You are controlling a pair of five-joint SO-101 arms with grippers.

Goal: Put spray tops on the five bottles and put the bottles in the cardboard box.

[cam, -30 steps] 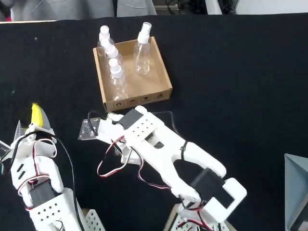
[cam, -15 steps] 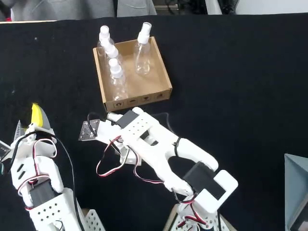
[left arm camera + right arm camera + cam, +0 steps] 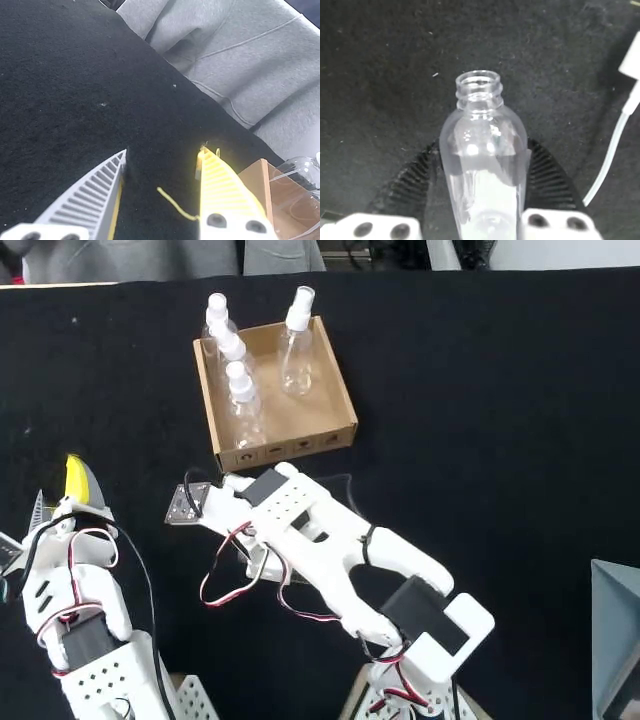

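The right claw [image 3: 482, 150] is clamped on a clear, capless plastic bottle [image 3: 481, 122]. Its two black ribbed fingers [image 3: 547, 172] press against the bottle's sides. The open threaded neck pokes out past the fingertips, pointing away from the wrist. A loose white spray top [image 3: 631, 62] lies just beside the bottle on the black cloth-covered table [image 3: 480, 390], with its thin dip tube trailing from it.

From above, the white right arm [image 3: 330, 540] rises from its base at about 5 o'clock on the table and stretches toward 10 o'clock. Its wrist end sits near the brown cardboard box [image 3: 338, 390], at roughly 7 o'clock from it and not touching it.

The box sits toward 11 o'clock on the table. Inside it stand four clear bottles [image 3: 245, 415], each with a fitted white top [image 3: 238, 380]. Three are lined up along the box's 9 o'clock wall, and one stands apart near its 1 o'clock corner.

The left claw [image 3: 162, 155] is spread wide with nothing between its fingers, a grey ribbed finger [image 3: 95, 197] and a yellow ribbed finger [image 3: 220, 185]. It is above bare cloth, with the box corner near the yellow finger. The left arm [image 3: 80, 620] stands at 8 o'clock on the table, well apart from the box.

A grey angular bin [image 3: 615, 630] shows at the table's 4 o'clock edge.
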